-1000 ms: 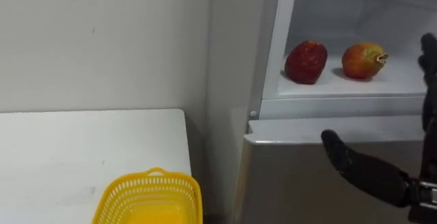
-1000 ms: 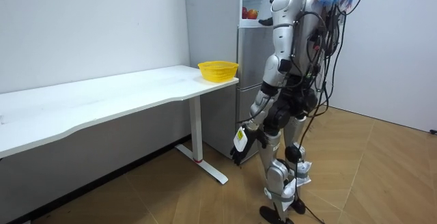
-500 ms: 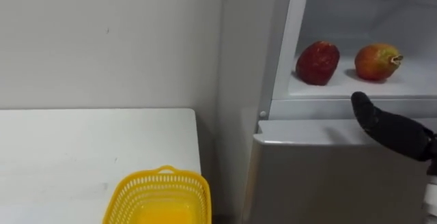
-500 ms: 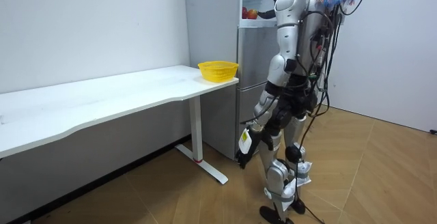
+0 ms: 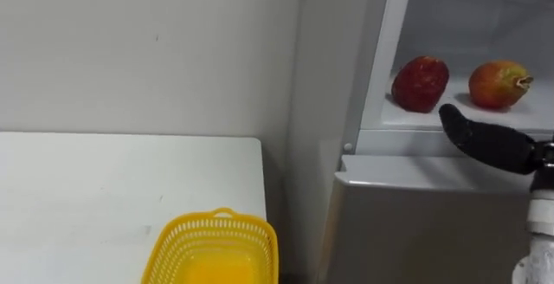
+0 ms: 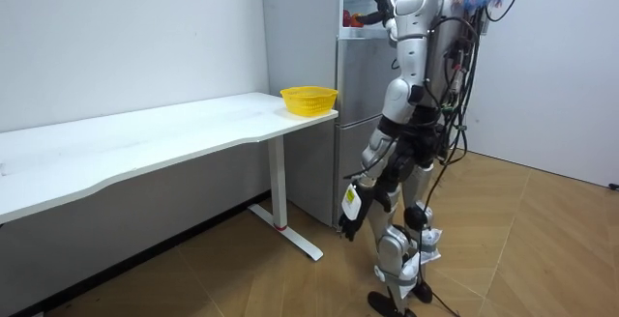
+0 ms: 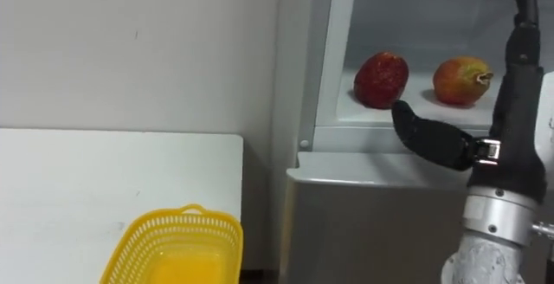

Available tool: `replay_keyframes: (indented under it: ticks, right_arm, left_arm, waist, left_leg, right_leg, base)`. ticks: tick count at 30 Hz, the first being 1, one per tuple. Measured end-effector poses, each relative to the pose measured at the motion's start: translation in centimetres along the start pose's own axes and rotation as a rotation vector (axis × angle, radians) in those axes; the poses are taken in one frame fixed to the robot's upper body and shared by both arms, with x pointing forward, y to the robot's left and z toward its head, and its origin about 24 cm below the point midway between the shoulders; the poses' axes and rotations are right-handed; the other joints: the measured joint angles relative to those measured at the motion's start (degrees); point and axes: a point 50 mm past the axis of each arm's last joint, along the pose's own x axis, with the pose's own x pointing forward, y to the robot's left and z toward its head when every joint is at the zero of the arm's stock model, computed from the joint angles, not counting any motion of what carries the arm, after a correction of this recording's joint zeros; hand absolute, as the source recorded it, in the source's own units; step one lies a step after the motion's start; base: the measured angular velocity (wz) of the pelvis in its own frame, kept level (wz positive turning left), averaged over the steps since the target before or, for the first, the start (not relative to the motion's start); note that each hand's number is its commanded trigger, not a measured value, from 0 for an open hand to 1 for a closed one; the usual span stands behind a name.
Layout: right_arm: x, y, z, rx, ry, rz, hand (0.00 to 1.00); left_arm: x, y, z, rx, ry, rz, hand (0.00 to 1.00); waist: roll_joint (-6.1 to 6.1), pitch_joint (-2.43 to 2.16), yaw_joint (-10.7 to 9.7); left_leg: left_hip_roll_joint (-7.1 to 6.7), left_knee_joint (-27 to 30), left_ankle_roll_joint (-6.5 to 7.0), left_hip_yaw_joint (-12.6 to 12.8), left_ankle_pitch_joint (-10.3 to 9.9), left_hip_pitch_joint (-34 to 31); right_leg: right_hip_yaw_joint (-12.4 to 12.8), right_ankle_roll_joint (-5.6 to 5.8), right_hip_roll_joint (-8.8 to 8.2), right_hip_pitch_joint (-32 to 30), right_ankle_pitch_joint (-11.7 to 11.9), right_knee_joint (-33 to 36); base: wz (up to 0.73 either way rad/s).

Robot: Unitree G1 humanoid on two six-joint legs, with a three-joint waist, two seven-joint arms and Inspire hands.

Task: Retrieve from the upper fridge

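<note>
Early stage: nothing retrieved yet. Upper compartment of fridge (image 7: 363,215) open; red fruit (image 7: 382,80) & orange-red fruit (image 7: 459,80) w/ stem both lying on its shelf (image 7: 417,104), side by side, apart, untouched. Up at fridge opening, just in front of shelf edge: right hand (image 7: 509,102), fingers straight & pointing up, thumb stuck out toward red fruit, holding nothing, no contact w/ either fruit. Low beside fridge's lower door: left hand (image 6: 347,226), idle. Left of fridge: yellow basket (image 7: 147,241) on white table (image 7: 69,189), looks empty, prob. drop-off spot. Left to do, by my read: reach in, close on a fruit, pull out, carry to basket.
</note>
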Motion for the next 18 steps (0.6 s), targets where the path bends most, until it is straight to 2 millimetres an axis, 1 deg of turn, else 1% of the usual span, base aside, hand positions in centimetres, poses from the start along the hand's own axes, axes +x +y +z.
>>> replay_keyframes:
  ticks: [2,5,8,11,13,18]
  right_arm:
    - [0.4,0.3,0.0,-0.002,0.001,0.010,0.00]
    - [0.5,1.0,0.0,-0.004,0.006,0.039,0.00]
    - [0.5,1.2,0.0,-0.003,0.005,0.052,0.00]
    - [1.5,1.6,0.1,-0.002,0.002,0.050,0.00]
    - [2.2,1.8,0.3,-0.002,-0.011,0.057,0.00]
    - [2.4,1.6,-0.1,-0.030,-0.008,0.083,0.00]
  left_arm:
    - [0.0,0.0,0.0,0.004,0.002,0.001,0.00]
    - [0.0,0.1,-0.1,0.018,0.013,0.007,0.00]
    - [0.0,0.2,0.1,0.032,0.012,0.013,0.00]
    - [0.1,0.4,0.3,0.038,0.006,0.018,0.00]
    - [0.1,0.6,0.5,0.038,0.002,0.022,0.00]
    - [0.1,0.9,0.3,0.026,0.008,0.031,0.00]
  waist:
    - [-0.27,-0.04,0.1]
    - [-0.76,-0.26,0.2]
    - [-0.98,-0.39,0.2]
    - [-0.78,-0.25,0.2]
    - [-0.44,-0.01,0.2]
    - [-0.35,0.02,0.9]
  left_leg:
    - [-0.04,0.0,0.00,0.0,0.0,0.0]
    - [-0.09,0.1,0.00,-0.1,0.0,-0.1]
    - [-0.26,0.2,0.09,-1.0,0.1,-0.3]
    - [-0.36,0.4,0.13,-1.2,0.1,-0.4]
    - [-0.37,0.5,0.14,-1.3,0.1,-0.3]
    - [-0.31,0.7,0.13,-1.4,0.1,-0.7]
  right_leg:
    - [-0.2,-0.01,-0.07,0.1,0.0,-0.1]
    - [-0.4,-0.01,-0.13,0.1,0.0,-0.1]
    - [-1.2,-0.01,-0.33,0.1,0.0,-0.1]
    - [-1.2,-0.01,-0.42,0.1,0.0,-0.1]
    - [-1.2,-0.01,-0.44,0.1,0.0,-0.1]
    - [-1.3,-0.01,-0.43,-0.1,0.0,0.0]
  base:
    - [0.00]
    - [0.01]
    - [0.12]
    - [0.02]
    - [0.00]
    - [0.00]
